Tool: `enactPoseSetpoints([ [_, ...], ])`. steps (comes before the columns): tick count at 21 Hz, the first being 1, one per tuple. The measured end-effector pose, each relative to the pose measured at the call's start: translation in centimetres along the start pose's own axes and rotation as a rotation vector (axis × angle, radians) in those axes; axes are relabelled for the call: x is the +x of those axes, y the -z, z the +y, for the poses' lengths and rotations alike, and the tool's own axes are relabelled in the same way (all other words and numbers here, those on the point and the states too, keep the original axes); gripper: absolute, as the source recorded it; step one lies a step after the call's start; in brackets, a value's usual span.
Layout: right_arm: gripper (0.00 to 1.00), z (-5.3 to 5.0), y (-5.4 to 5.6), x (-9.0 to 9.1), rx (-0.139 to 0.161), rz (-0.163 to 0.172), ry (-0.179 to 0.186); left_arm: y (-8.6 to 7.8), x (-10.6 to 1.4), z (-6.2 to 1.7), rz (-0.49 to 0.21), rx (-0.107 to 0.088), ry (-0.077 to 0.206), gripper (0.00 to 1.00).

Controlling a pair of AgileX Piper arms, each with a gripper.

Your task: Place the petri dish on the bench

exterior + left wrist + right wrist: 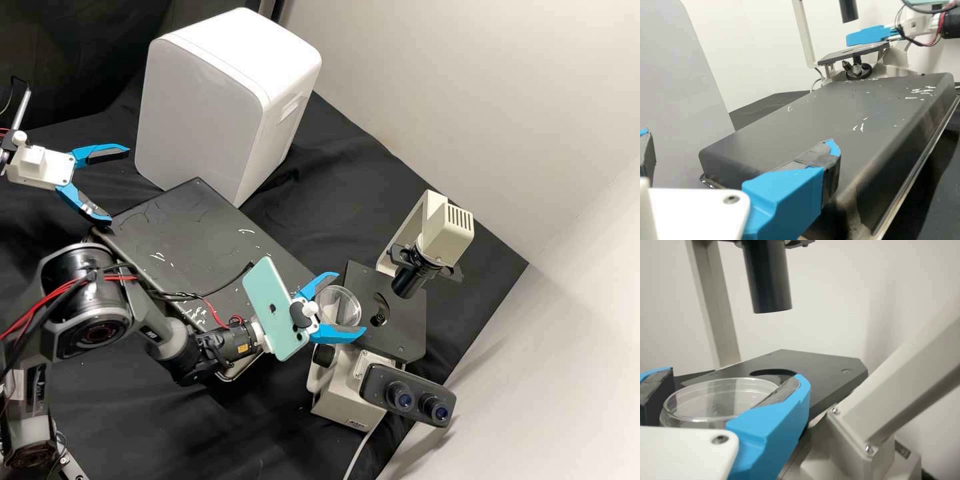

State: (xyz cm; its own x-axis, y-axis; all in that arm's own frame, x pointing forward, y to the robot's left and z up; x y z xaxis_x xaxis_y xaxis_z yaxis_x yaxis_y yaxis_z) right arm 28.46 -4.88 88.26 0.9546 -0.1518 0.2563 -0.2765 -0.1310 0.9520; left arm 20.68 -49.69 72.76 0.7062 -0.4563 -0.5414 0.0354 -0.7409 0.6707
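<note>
Pinching the clear round plastic petri dish [720,397] across its rim, the right gripper [348,303] holds it level, likely for carrying; the left gripper [115,183] gapes, idle.

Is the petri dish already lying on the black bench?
No, the petri dish sits in the right gripper at the edge of the microscope stage, above the bench.
</note>
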Motion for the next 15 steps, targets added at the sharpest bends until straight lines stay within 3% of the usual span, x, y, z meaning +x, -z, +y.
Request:
enactPoseSetpoints([
  [4,0.0,-0.1,0.6,-1.9,0.028,0.011,0.017,0.0,0.0,0.0,0.0,0.0,0.0,1.0],
  [8,0.0,-0.9,1.8,-3.5,0.033,0.072,0.064,0.0,0.0,0.0,0.0,0.0,0.0,1.0],
  [15,0.0,-3.8,3.9,-5.2,0.031,0.155,0.194,0.1,0.1,0.14,0.0,0.004,-0.006,1.0],
])
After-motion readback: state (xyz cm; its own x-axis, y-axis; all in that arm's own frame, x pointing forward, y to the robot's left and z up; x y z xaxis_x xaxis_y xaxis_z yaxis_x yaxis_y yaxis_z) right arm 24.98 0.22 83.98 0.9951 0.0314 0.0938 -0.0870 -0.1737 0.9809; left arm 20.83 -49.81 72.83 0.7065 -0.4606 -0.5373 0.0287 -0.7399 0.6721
